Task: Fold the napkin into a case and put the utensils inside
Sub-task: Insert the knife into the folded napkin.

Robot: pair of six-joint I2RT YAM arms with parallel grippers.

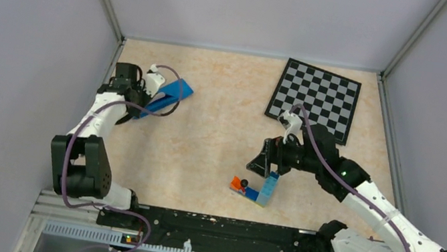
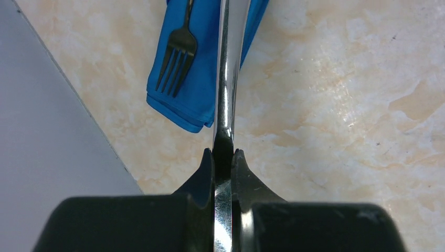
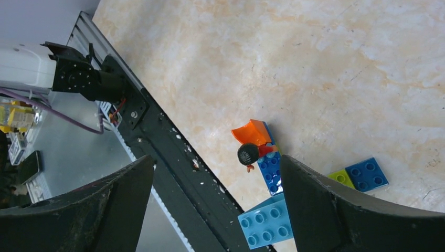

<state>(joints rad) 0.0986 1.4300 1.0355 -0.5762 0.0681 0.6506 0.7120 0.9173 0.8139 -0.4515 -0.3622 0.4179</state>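
Note:
The napkin is a bright blue cloth folded into a narrow strip at the table's far left. The dark fork lies on it with its tines pointing at me; the handle runs out of the left wrist view. My left gripper is shut on the silver knife, which runs edge-on from the jaws forward over the napkin's right side. In the top view the left gripper sits at the napkin's near end. My right gripper is open and holds nothing, hovering over toy bricks at mid-table.
A chessboard lies at the back right. Toy bricks sit near the front rail: a light blue block, an orange piece with a small figure and flat blue and green plates. The left wall runs close beside the napkin.

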